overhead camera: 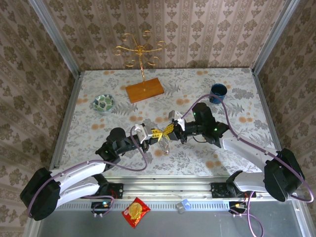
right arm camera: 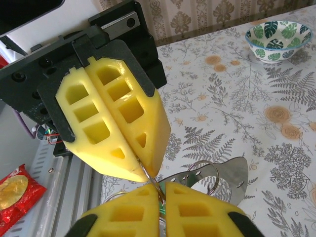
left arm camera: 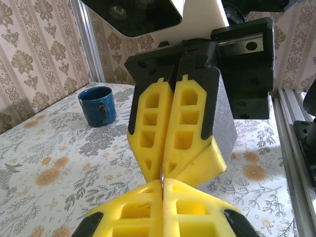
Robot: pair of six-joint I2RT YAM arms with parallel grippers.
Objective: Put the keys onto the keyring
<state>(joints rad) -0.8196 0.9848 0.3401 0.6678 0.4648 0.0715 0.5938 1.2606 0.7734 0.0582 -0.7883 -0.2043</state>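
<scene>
The left end effector (overhead camera: 157, 134) is clenched, its yellow pads pressed together on a thin wire loop of the keyring (right arm camera: 232, 175). The right end effector (right arm camera: 160, 195) is clenched too, tip to tip with the left. A sliver of green shows low in its seam, which I take to be one of the keys (right arm camera: 161, 211). The second key I cannot pick out.

The two end effectors meet nose to nose above the middle of the tabletop (overhead camera: 237, 148), slightly toward its near edge. The relation that matters is at that pinch: wire and green sliver are touching or almost so, and both arms are equally close. From the meeting point the keyring's flat band trails away toward the near edge, its long axis roughly level and crosswise to the right fingers. Threading will likely call for tiny, aligned motion rather than reach.

The pads are blocky yellow wedges with rectangular pockets, set in black mounts. The band is a flat, shiny silver metal strip, curved, with fine round wire loops beside it. The tabletop has a printed fern-and-flower pattern.

A blue cup (overhead camera: 218, 92) stands near the far right corner.
</scene>
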